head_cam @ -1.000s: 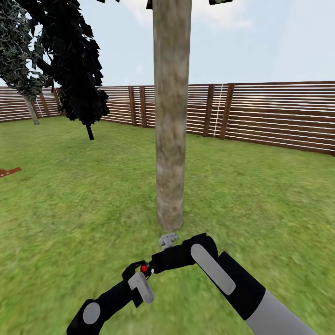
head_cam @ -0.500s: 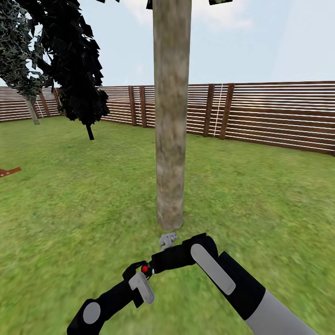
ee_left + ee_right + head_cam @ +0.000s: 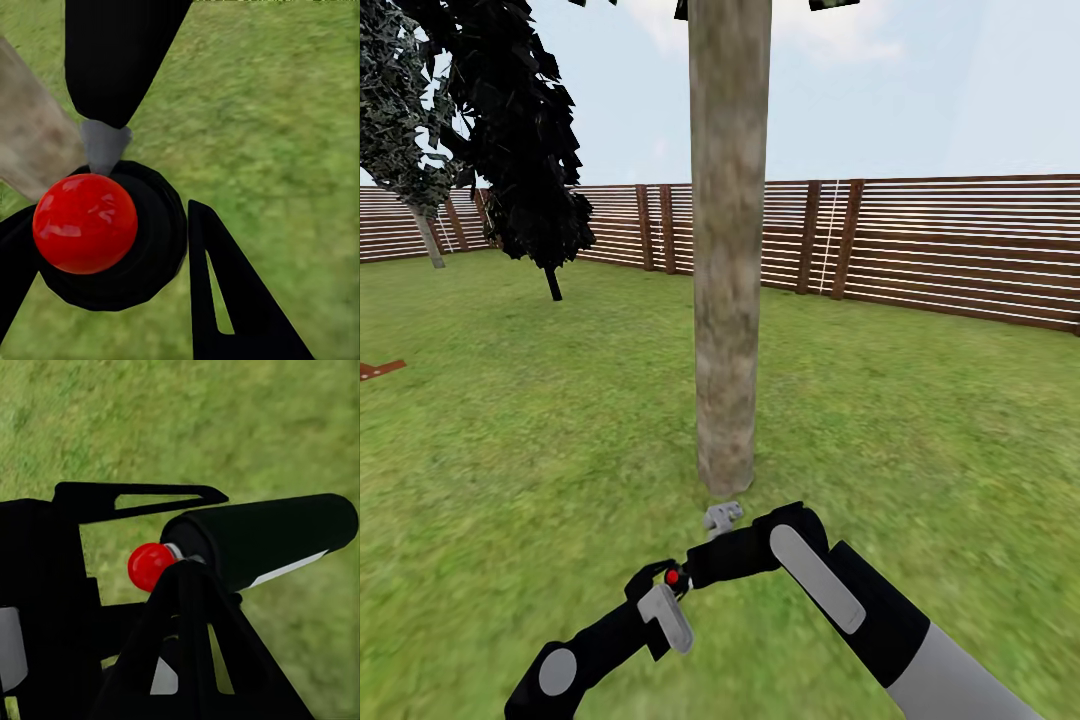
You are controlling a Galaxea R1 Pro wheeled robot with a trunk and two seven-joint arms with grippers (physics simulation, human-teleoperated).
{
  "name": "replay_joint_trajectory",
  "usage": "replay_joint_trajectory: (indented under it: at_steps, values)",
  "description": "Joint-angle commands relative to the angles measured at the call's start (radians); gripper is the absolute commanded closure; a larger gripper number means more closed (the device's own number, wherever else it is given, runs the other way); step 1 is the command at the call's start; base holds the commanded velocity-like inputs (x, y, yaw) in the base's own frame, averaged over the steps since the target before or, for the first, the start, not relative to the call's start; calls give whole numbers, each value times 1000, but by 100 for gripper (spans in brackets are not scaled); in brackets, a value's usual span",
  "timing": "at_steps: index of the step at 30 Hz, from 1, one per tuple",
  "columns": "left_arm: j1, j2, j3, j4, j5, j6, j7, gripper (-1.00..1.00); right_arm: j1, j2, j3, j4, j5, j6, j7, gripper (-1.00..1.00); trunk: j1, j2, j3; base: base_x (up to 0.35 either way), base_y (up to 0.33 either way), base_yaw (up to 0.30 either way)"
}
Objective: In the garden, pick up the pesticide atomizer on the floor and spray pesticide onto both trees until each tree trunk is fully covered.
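A thick grey-brown tree trunk [image 3: 728, 250] rises straight ahead from the grass; it also shows in the left wrist view [image 3: 30, 142]. Other trees are in view at the far left. Low in front of the trunk's base my two grippers meet. My left gripper [image 3: 655, 587] [image 3: 112, 225] is shut on the pesticide atomizer [image 3: 262, 540], a dark bottle with a pale stripe, gripped at its dark spray head. A red ball [image 3: 85, 223] [image 3: 671, 577] sits on that head. My right gripper [image 3: 187, 566] [image 3: 686, 572] is shut, its tips right beside the bottle's neck. No pesticide shows on the bark.
Green lawn [image 3: 920, 420] spreads all around the trunk. A horizontal-slat wooden fence [image 3: 960, 245] runs across the back. A dark-leaved tree on a thin stem [image 3: 530, 170] and a greyer one [image 3: 400, 130] stand at the far left. A reddish-brown plank end [image 3: 380, 369] lies at the left edge.
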Motion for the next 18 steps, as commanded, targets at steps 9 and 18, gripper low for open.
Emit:
replay_joint_trajectory:
  at_steps: [9,18]
  values:
    - [-1,1,-1,-10,-4,6,0,100,-1,-1,6,0,-11,1,-10,100,0,0,-1,0,0,0]
    - [-1,0,-1,-10,-4,6,0,100,-1,-1,16,0,-12,1,-10,100,0,0,-1,0,0,0]
